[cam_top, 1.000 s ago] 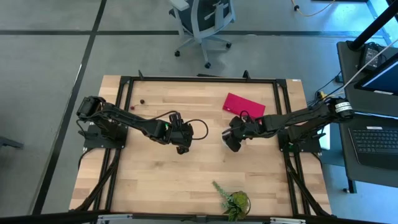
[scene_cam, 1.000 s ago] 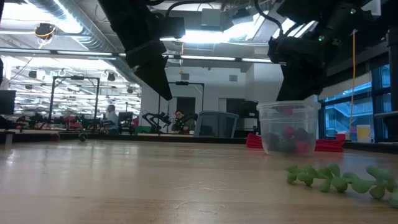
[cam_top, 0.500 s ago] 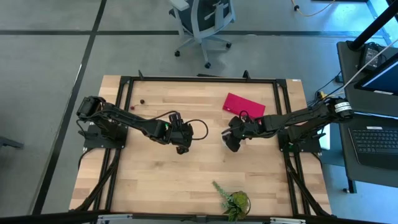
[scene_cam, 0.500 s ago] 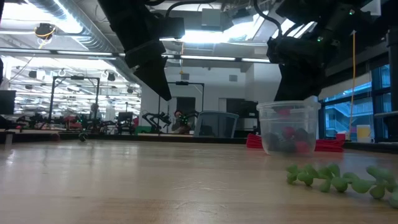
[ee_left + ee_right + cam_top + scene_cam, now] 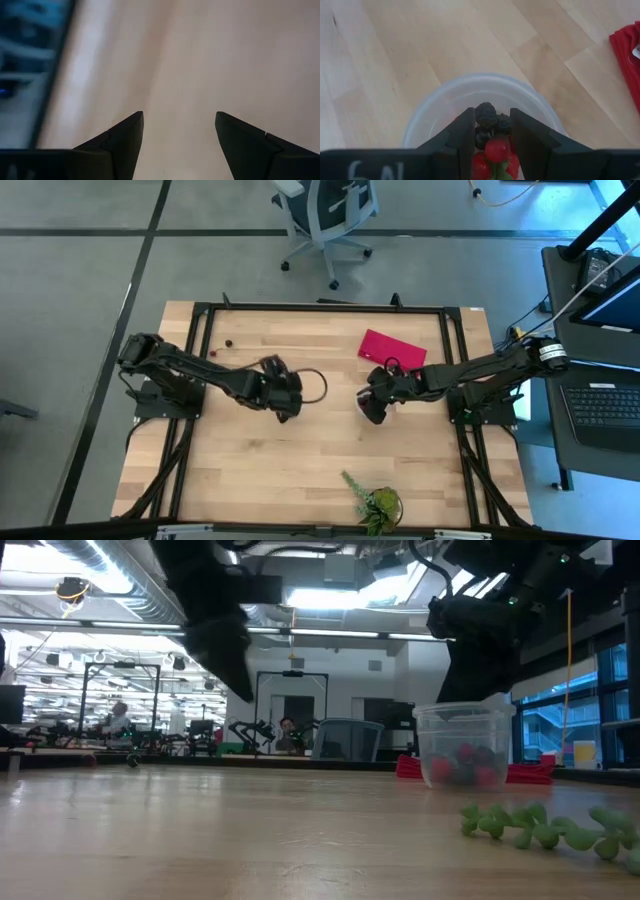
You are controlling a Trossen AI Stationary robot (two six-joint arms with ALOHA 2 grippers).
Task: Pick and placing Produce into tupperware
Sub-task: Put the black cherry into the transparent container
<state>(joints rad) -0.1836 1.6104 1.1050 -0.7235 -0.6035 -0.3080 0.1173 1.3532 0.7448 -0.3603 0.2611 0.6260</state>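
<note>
The clear cup stands on the table right of centre, with red and dark berries piled in its bottom. My right gripper hangs just above its mouth, pointing down. In the right wrist view its fingers stand a narrow gap apart over the cup's rim, and a dark berry and red ones show in the gap. My left gripper is open and holds nothing, raised over bare wood at the table's middle. Two loose berries lie near the far left corner. My right gripper reaches down toward the cup's mouth from above. The topmost dark berry shows right between its fingertips, but I cannot tell whether the fingers touch it or whether it lies on the pile below them.
A flat red piece lies beyond the cup toward the far edge. A green leafy plant sits at the near edge, and its strand trails on the wood. Bare wood spreads between the arms and across the left half.
My left gripper has moved toward the table's left, away from the cup, staying raised. My right gripper has kept still over the cup.
</note>
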